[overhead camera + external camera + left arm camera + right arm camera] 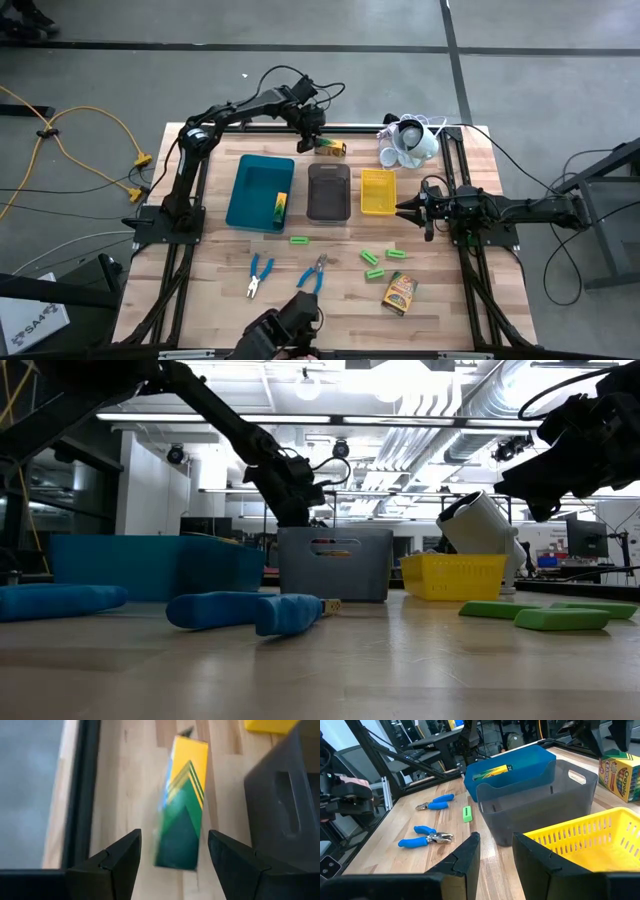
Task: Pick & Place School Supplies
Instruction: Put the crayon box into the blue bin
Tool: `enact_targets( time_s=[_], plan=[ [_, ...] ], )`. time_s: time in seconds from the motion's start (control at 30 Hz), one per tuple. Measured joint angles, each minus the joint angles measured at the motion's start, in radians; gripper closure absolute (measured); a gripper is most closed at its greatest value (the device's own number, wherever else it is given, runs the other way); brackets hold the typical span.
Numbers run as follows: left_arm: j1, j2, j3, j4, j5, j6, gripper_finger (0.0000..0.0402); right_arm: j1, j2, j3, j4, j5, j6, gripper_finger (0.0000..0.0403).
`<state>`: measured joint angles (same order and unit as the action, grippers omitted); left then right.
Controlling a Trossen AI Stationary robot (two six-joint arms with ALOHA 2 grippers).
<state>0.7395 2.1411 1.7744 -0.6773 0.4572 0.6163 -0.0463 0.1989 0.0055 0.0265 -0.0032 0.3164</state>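
From above, the teal tray (260,192) holds one yellow-and-green box (281,207); the grey tray (328,192) and yellow tray (378,192) look empty. Green sticks (373,258) and two pliers (260,273) lie on the desk (220,270). The left wrist view shows the left tool (174,851) open around another box (181,802) beside the grey tray. In the right wrist view, the right tool (496,847) is parted, holding nothing

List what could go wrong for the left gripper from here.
The left gripper is open over a crayon box lying askew between its fingers; closing now could pinch a corner and twist the box. The box lies close to the grey tray, so one finger might knock the tray wall. It is also near the table's far edge; a slip could push it off.
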Motion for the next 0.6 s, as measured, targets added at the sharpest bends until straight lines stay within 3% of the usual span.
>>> enact_targets(
  time_s=[0.6],
  plan=[
    [-0.004,0.047,0.001,0.027,0.001,-0.030,0.0177,0.000,0.000,0.000,0.000,0.000,0.000,0.0297]
  ],
)
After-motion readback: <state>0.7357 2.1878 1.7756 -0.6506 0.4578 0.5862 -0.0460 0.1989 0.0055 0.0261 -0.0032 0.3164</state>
